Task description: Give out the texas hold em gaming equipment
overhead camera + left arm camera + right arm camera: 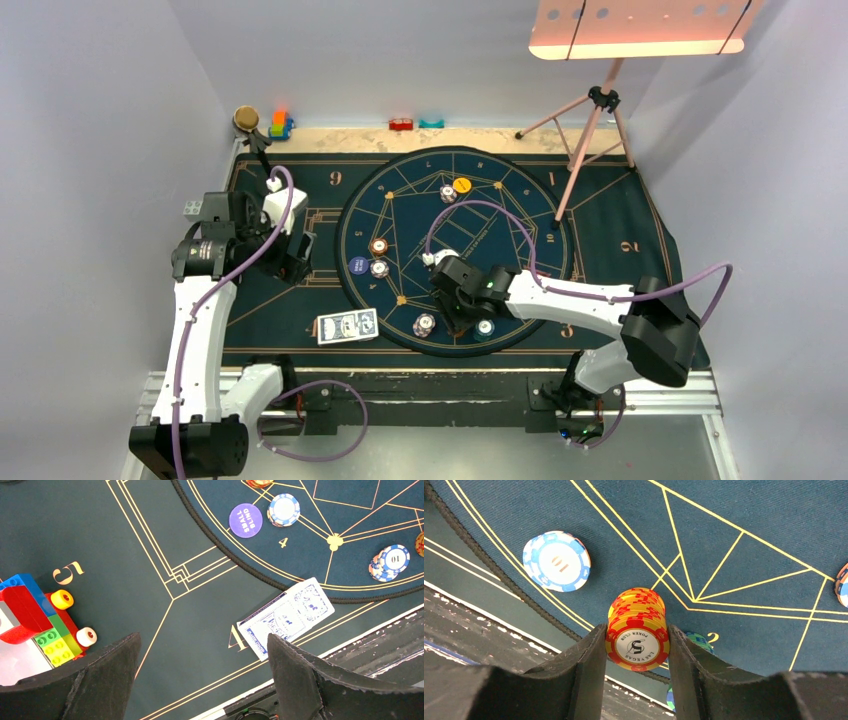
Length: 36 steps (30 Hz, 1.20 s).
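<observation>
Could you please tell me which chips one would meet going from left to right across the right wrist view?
blue and white chips → red and yellow chip stack → teal chip, mostly hidden → orange and blue chips, cut off by the right edge

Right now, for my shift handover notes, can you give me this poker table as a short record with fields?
right gripper: closed on a red-and-yellow chip stack, at the near edge of the round mat
left gripper: open, nothing between its fingers, above the cloth outside the mat
playing cards: blue backs up, on the cloth just outside the mat's rim
small blind button: purple, on the mat beside a blue-and-white chip stack
toy blocks: close beside the left gripper
</observation>
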Each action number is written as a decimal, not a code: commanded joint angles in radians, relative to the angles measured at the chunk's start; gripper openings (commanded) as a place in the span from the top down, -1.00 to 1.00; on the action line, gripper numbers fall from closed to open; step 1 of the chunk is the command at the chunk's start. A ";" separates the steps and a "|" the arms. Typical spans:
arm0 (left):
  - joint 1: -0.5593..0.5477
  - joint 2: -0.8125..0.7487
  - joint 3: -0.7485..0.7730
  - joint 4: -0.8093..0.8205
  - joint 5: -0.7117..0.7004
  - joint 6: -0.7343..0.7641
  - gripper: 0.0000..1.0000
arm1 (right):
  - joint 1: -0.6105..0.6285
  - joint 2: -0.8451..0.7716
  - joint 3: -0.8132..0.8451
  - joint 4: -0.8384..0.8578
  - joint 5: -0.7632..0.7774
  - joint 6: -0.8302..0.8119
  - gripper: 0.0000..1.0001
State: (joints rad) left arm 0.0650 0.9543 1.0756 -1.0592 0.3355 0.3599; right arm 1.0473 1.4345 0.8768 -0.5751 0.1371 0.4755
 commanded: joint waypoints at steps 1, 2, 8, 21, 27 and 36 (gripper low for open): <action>0.005 0.000 0.038 0.022 -0.008 0.012 -0.99 | 0.002 -0.036 0.044 -0.016 0.011 0.010 0.42; 0.005 -0.001 0.037 0.023 -0.007 0.011 -0.99 | 0.001 -0.038 0.052 -0.022 0.018 0.009 0.48; 0.005 -0.003 0.035 0.023 -0.006 0.016 -0.99 | -0.078 -0.069 0.111 -0.035 0.018 0.009 0.78; 0.005 -0.001 0.025 0.026 -0.012 0.033 -0.99 | -0.544 0.324 0.600 -0.013 0.101 -0.126 1.00; 0.004 0.000 0.022 0.030 -0.019 0.041 -0.99 | -0.586 0.590 0.817 0.002 0.100 -0.126 1.00; 0.005 0.010 0.021 0.034 -0.023 0.046 -0.99 | -0.608 0.740 0.933 -0.001 0.093 -0.111 0.87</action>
State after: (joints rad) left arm 0.0650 0.9588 1.0756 -1.0550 0.3161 0.3870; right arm 0.4477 2.1895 1.7374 -0.5831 0.2184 0.3634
